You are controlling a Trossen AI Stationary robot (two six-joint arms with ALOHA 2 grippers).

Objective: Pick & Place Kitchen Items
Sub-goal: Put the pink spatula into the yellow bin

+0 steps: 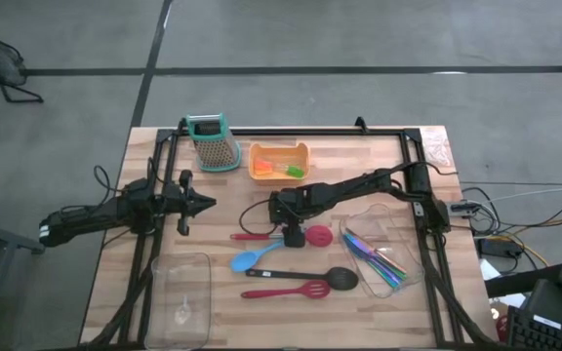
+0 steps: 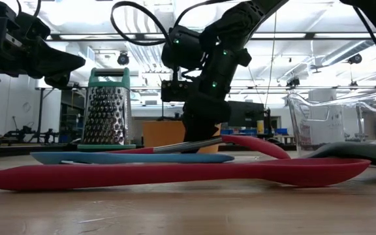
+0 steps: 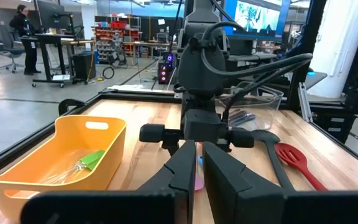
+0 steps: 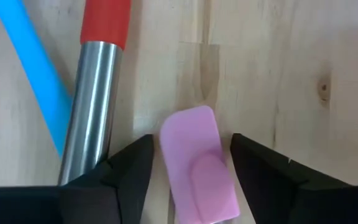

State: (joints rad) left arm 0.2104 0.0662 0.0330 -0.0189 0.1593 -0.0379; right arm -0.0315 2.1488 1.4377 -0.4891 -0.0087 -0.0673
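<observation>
Red slotted spatula (image 2: pixel 175 175) is seen nearest the low cam, w/ blue spoon (image 2: pixel 132 158) behind it. Just beyond the spoon, R gripper (image 4: pixel 191 155) is lowered w/ fingers apart, a pink piece (image 4: pixel 197 165) lying flat on the table (image 1: pixel 359 312) betw. them, beside the red-handled spoon (image 4: pixel 95 93). L gripper (image 1: pixel 198 204), fingers together, is held well apart from the spoon, empty.

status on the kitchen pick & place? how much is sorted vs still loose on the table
Not done yet: cutlery in the clear bin, small pieces in the orange tray. In hand: right gripper, fingers apart, straddles the pink spatula on the table. Left: red spoon, blue spoon, black spoon and red slotted spatula. Left gripper waits.
</observation>
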